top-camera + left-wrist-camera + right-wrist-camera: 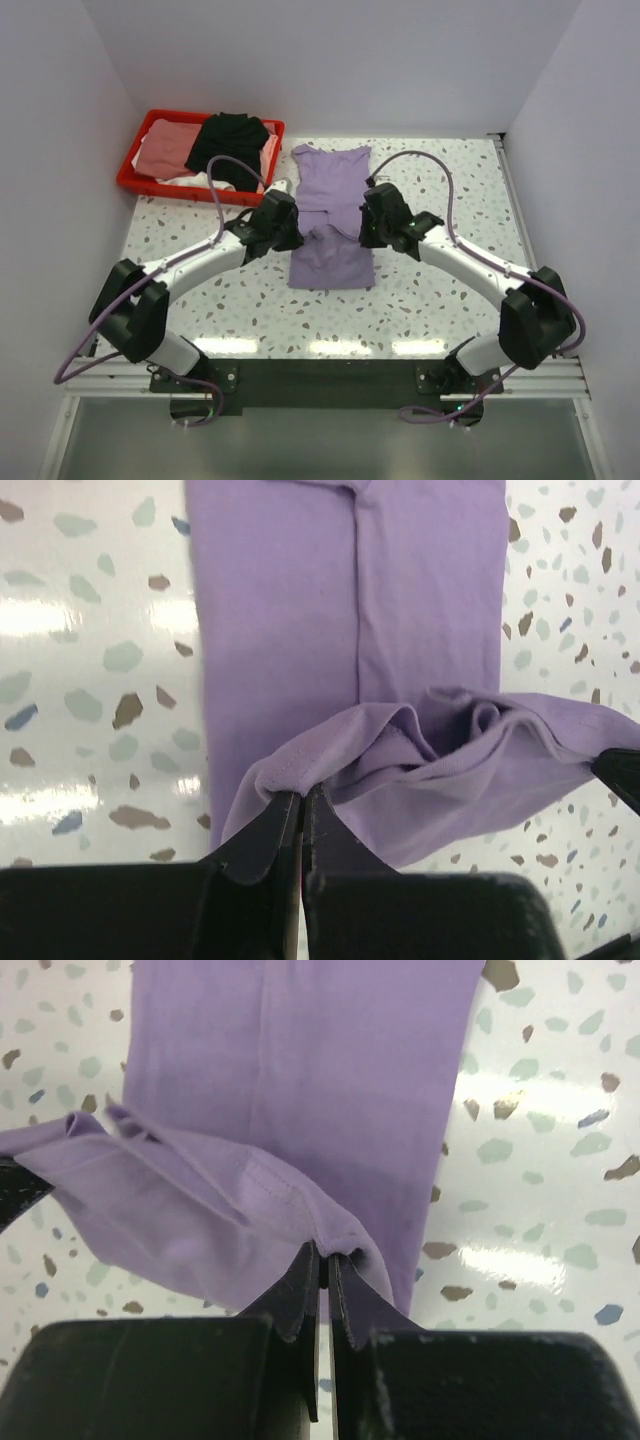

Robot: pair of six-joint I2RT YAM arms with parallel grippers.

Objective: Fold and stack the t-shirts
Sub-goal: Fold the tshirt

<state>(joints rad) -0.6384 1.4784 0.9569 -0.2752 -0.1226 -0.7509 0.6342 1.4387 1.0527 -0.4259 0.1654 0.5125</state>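
Far-left corner of the tabletop (440,300): a red plastic bin (172,189) with straight walls. It holds a crumpled black garment (232,142) lying over a pink one (163,152). The bin sits right beside the work area. Nothing lies between it and the arms except a purple-grey cable (215,190) looping off the left arm.

The tabletop is white with grey, brown and blue flecks. It is glossy, with lamp glare showing in both wrist views.

The purple t-shirt (335,185) lies mid-tabletop between the two grippers, its long axis running near to far. It is a thin, matte knit. The flat part is a narrow strip with straight side edges and a seam-like crease down its centre (430,600) (300,1050).

The left gripper (283,222) (303,805) is clenched on a stitched edge of the shirt at its left side. The right gripper (368,222) (325,1260) is clenched on the same edge at its right side. The black fingers of each are pressed together with cloth pinched between them. The held edge is raised off the flat layer, and the fabric between the grippers sags in soft, bunched wrinkles.
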